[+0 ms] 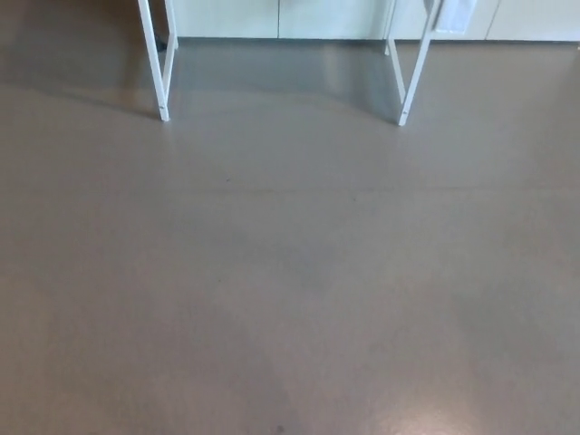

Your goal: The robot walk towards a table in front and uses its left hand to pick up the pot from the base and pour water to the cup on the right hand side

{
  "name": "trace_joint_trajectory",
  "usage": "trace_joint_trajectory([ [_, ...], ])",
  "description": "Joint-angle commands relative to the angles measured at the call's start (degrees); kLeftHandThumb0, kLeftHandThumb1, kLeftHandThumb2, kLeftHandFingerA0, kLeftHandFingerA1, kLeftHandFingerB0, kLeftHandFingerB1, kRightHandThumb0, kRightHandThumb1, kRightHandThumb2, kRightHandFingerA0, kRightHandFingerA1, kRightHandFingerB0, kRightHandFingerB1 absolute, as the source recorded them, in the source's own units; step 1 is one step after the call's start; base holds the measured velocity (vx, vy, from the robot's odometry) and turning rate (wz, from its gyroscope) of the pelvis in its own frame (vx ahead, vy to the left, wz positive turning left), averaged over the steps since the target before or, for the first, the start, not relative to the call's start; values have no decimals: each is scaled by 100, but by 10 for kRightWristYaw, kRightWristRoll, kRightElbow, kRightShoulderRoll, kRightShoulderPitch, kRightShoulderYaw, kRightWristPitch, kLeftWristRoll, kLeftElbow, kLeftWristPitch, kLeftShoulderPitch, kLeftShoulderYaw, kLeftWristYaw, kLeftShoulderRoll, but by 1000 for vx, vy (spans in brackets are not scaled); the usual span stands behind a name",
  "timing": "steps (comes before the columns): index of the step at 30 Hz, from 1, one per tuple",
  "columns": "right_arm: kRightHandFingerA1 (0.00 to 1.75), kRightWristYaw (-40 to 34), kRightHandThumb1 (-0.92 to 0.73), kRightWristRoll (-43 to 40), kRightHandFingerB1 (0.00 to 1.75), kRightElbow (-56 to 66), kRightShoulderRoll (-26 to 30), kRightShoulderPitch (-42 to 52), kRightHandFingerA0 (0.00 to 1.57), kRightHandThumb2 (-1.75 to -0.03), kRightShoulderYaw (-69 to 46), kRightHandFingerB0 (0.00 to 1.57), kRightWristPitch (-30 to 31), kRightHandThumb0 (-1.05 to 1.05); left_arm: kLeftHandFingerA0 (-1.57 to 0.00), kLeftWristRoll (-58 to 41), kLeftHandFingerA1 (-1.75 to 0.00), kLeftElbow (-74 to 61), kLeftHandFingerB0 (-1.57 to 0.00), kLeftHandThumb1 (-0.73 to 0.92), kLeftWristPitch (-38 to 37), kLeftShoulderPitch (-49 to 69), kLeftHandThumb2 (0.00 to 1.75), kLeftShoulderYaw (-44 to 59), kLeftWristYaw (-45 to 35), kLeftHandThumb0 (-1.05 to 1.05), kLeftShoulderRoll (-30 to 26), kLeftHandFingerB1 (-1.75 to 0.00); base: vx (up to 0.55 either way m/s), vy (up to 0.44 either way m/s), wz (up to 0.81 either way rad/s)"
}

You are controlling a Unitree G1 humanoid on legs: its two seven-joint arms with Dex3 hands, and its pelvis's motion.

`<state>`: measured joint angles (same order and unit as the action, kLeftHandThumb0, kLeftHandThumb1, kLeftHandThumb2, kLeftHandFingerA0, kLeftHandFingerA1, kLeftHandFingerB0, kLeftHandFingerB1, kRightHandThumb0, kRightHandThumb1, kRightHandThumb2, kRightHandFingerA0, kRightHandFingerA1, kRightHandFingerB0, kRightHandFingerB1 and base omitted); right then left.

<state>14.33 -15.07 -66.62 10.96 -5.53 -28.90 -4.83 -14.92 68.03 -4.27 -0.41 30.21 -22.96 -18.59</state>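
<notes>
- Head view, looking down: grey-brown floor (290, 272) fills nearly the whole frame, smooth, slightly glossy.
- At 11 o'clock, a pair of white table legs (159, 63) comes down from the top edge; the front one ends in a foot on the floor, the second stands just behind it.
- At 1 o'clock, a second pair of white legs (412, 68), slanting a little, front foot planted on the floor. Only legs show; the tabletop is cut off by the top edge.
- Between the two leg pairs, at 12 o'clock, a pale wall or cabinet base (281, 16) runs along the top edge, with faint vertical seams.
- Near the top of the 1 o'clock legs, a small white piece (453, 14) hangs or sticks out; too cut off to name.
- Bright patch of reflected light (426, 421) on the floor at 5 o'clock; a tiny dark speck (280, 429) at 6 o'clock.
- Thin faint line (299, 190) crosses the floor from side to side, above centre.
- Left hand: out of frame, so whether it is open or closed cannot be told. Right hand: the same.
- Pot, base and cup: none show, so their place relative to either hand cannot be read.
</notes>
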Motion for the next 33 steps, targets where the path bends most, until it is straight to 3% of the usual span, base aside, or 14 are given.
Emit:
trace_joint_trajectory([
  [1, 29, -4, -74, -9, 11, -2, 7, 5, 7, -62, 0, 0, -15, -39, -40, -9, -40, 0, -42, 57, -7, -3, 57, -3, -1, -25, -7, -34, 193, -88, 8],
  [12, 30, -8, -73, -14, 12, -7, 6, 8, 7, -63, 2, 0, -14, -40, -41, -6, -47, 3, -43, 54, -15, 2, 67, -10, 2, -33, -8, -41, 204, -236, 4],
  [22, 30, 11, -75, -15, 11, -15, 2, 75, 6, -63, 7, 0, -36, -40, -39, 1, -46, 12, -40, 49, -33, 54, 65, -17, -11, -35, -9, -41, 304, 97, -7],
  [24, 33, 12, -81, -6, 13, -14, -1, 100, 8, -64, 14, 0, -57, -35, -46, 9, -42, 7, -41, 51, -46, 76, 55, -27, -20, -32, -9, -34, 499, 187, -37],
  [25, 43, 9, -65, -5, 10, -16, -1, 111, 7, -84, 15, 0, -62, -41, -47, 13, -42, 7, -42, 52, -53, 85, 55, -32, -19, -33, -9, -34, 503, 183, 7],
  [26, 43, 8, -65, -5, 10, -17, -1, 114, 7, -84, 15, 0, -63, -41, -47, 14, -42, 7, -42, 52, -55, 88, 55, -35, -19, -33, -9, -34, 388, 123, 9],
  [27, 40, 7, -73, -11, 17, -23, -1, 121, 11, -61, 10, 0, -63, -39, -44, 14, -42, 11, -43, 51, -58, 93, 55, -38, -17, -31, -9, -35, 279, 90, 3],
  [31, 36, 15, -73, -15, 15, -21, -4, 147, 8, -62, 9, 0, -72, -41, -44, 11, -42, 17, -43, 52, -60, 105, 56, -43, -17, -30, -9, -35, 297, 39, 10],
  [33, 43, 23, -74, -18, 13, -19, -6, 156, 7, -61, 9, 0, -74, -39, -42, 15, -42, 15, -41, 55, -67, 111, 57, -51, -23, -32, -10, -34, 257, -47, 12],
])
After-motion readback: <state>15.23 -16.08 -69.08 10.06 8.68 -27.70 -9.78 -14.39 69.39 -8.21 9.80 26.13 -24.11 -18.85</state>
